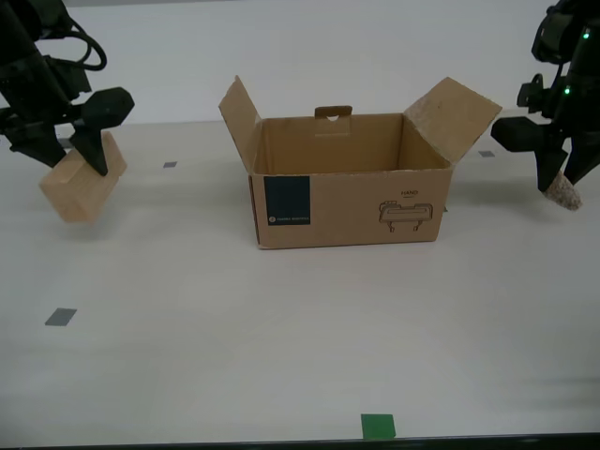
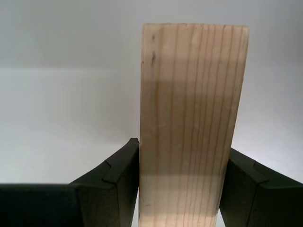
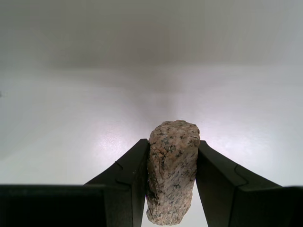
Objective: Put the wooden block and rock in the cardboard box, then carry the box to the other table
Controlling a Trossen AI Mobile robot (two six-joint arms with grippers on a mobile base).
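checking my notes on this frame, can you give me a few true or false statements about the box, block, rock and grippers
1. My second gripper is shut on the wooden block. True.
2. The rock lies inside the cardboard box. False: my first gripper grips it, outside the box toward the exterior view's right.
3. The box's flaps are open. True.
4. The wooden block rests flat on the table. False: it is tilted and appears lifted in the gripper.
5. The box's blue label faces away from the exterior camera. False: it faces the camera.
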